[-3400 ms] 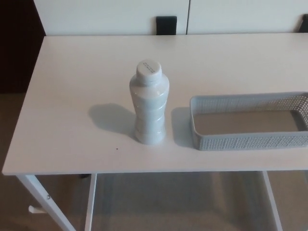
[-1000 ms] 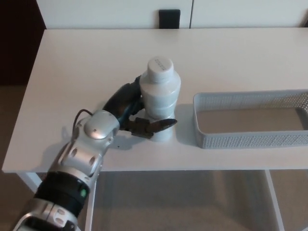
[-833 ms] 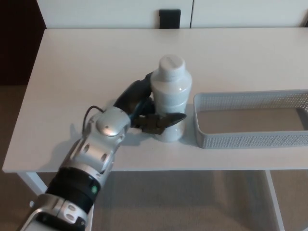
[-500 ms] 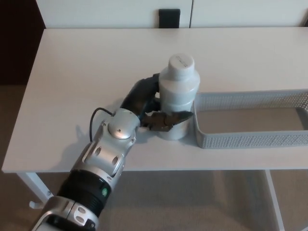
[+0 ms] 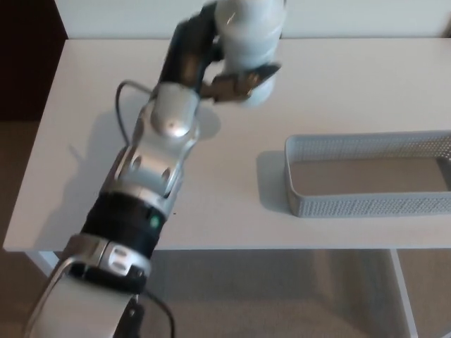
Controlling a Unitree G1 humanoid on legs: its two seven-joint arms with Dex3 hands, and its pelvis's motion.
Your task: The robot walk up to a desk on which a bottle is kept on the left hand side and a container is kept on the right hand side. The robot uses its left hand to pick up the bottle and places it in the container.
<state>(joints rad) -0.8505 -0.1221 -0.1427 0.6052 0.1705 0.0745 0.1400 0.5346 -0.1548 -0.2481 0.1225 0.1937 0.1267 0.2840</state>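
Observation:
My left hand (image 5: 211, 60) is shut on the white bottle (image 5: 250, 42) and holds it high above the desk, close to the camera. The bottle's top runs off the picture's upper edge. A black thumb (image 5: 243, 77) crosses the bottle's lower front. The grey mesh container (image 5: 366, 204) rests on the white desk (image 5: 338, 98) at the right, empty, below and to the right of the lifted bottle. My silver left forearm (image 5: 151, 169) rises from the lower left. The right hand does not show.
The desk's front edge (image 5: 282, 248) runs along the lower part of the view, with carpet beneath. A dark area lies beyond the desk's left edge. A black object (image 5: 63, 14) and white wall sit behind the desk.
The left hand took hold of the bottle, slid it right toward the container, then lifted it well off the desk and toward the camera. The container has stayed put.

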